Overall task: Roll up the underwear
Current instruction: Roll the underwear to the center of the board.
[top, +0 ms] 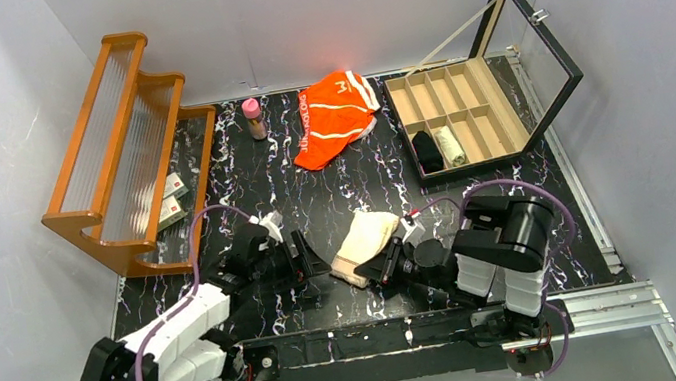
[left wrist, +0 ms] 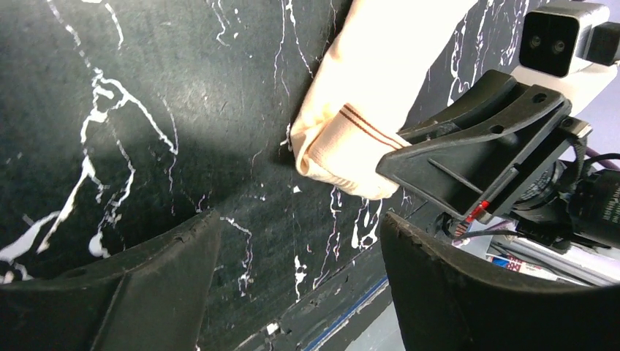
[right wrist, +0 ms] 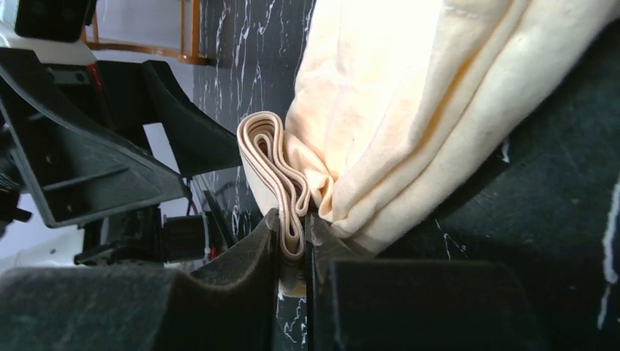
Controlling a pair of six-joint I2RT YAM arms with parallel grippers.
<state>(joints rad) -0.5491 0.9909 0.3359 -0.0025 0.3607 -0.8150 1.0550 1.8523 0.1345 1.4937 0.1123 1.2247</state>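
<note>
The pale beige underwear (top: 366, 242) lies folded near the front middle of the black marbled table (top: 261, 177). My right gripper (top: 388, 266) is shut on its folded waistband (right wrist: 281, 175) at the near end; the layered band is pinched between the jaws, with the beige underwear (right wrist: 409, 117) spreading away beyond. My left gripper (top: 303, 268) stands open just left of the garment, touching nothing. In the left wrist view the beige underwear (left wrist: 365, 110) sits ahead of the wide-apart fingers (left wrist: 131, 285). The orange striped underwear (top: 335, 116) lies loose at the back middle.
A wooden rack (top: 116, 153) leans at the back left with small boxes (top: 172, 201) inside it. A small pink-capped bottle (top: 253, 118) stands near the orange garment. An open divided box (top: 464, 116) with a glass lid sits at the back right, holding rolled items (top: 439, 148).
</note>
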